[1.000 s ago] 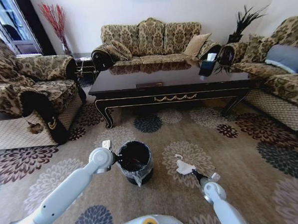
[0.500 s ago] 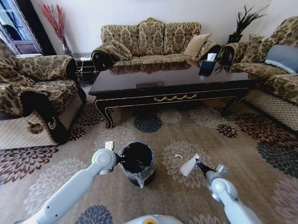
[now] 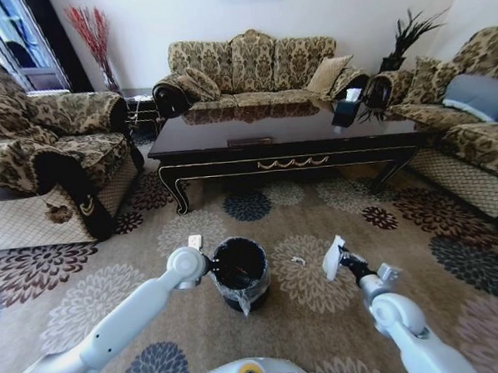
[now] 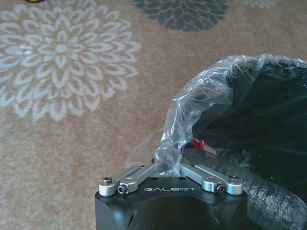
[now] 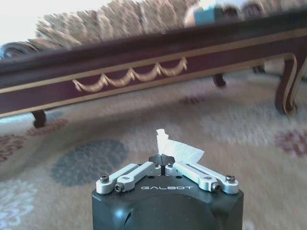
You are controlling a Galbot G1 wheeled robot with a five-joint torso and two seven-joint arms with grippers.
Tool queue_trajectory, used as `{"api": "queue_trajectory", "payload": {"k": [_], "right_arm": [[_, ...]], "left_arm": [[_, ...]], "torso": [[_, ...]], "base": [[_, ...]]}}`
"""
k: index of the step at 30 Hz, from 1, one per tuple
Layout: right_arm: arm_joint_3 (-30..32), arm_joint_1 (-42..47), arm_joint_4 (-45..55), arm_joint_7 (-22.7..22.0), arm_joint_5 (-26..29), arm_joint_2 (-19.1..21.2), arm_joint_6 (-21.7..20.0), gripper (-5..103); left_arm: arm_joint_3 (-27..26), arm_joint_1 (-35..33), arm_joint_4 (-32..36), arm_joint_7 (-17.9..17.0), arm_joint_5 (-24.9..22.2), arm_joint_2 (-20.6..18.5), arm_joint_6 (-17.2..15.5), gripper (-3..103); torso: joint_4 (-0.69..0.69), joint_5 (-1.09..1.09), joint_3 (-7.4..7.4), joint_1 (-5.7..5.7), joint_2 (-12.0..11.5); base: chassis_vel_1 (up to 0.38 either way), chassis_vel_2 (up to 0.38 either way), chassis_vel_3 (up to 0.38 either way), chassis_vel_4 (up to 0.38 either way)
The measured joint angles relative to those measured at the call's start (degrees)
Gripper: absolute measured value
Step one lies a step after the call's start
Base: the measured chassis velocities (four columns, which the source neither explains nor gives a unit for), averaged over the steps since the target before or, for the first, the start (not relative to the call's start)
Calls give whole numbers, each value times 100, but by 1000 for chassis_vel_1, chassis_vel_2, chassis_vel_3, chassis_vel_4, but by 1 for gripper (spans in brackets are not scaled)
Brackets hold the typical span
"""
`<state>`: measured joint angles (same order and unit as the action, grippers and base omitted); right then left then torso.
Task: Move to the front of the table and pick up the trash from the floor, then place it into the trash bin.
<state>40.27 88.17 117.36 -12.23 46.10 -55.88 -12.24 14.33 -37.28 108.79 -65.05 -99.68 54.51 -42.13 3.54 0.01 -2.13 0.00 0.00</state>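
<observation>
The trash bin (image 3: 242, 273), a small black bucket lined with clear plastic, stands on the carpet in front of the table (image 3: 288, 139). My left gripper (image 3: 208, 268) is shut on its near-left rim; the left wrist view shows the left gripper (image 4: 165, 166) pinching the liner and rim of the trash bin (image 4: 268, 120). My right gripper (image 3: 346, 260) hangs to the right of the bin, above the carpet, shut on a crumpled white paper scrap (image 3: 332, 258). In the right wrist view the scrap (image 5: 176, 149) sticks out of the right gripper (image 5: 163, 164). Another small piece of trash (image 3: 298, 260) lies on the floor between bin and scrap.
Patterned sofas surround the carpet: one at the left (image 3: 39, 164), one behind the table (image 3: 255, 65), one at the right (image 3: 471, 116). A tissue box (image 3: 346, 108) sits on the tabletop. The table's gold-trimmed rail (image 5: 129, 76) faces the right wrist camera.
My right gripper has risen off the floor and moved right with the paper scrap in it. The left gripper and the bin have shifted a little to the right.
</observation>
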Motion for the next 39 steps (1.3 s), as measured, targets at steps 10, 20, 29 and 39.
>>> {"api": "queue_trajectory", "payload": {"k": [10,20,29,39], "right_arm": [[596,551,1305,-32,-30,353,-100,0],[929,940,2334,-26,69,552,-184,0],[926,1212,2647,-24,103,496,-352,0],[969,1435,2618,24,63,503,-391,0]], "left_arm": [[453,341,-184,-39,23,271,0,0],[1019,953,-421,-165,-111,529,0,0],[1332,1262,-662,-232,-144,880,6,0],[1633,1607,-929,-329,-191,1352,50,0]], "torso": [[1,-1,0,0,0],[0,0,0,0,0],[0,1,0,0,-1],[1,0,0,0,-1]], "base": [[0,0,0,0],[0,0,0,0],[0,0,0,0],[0,0,0,0]]}}
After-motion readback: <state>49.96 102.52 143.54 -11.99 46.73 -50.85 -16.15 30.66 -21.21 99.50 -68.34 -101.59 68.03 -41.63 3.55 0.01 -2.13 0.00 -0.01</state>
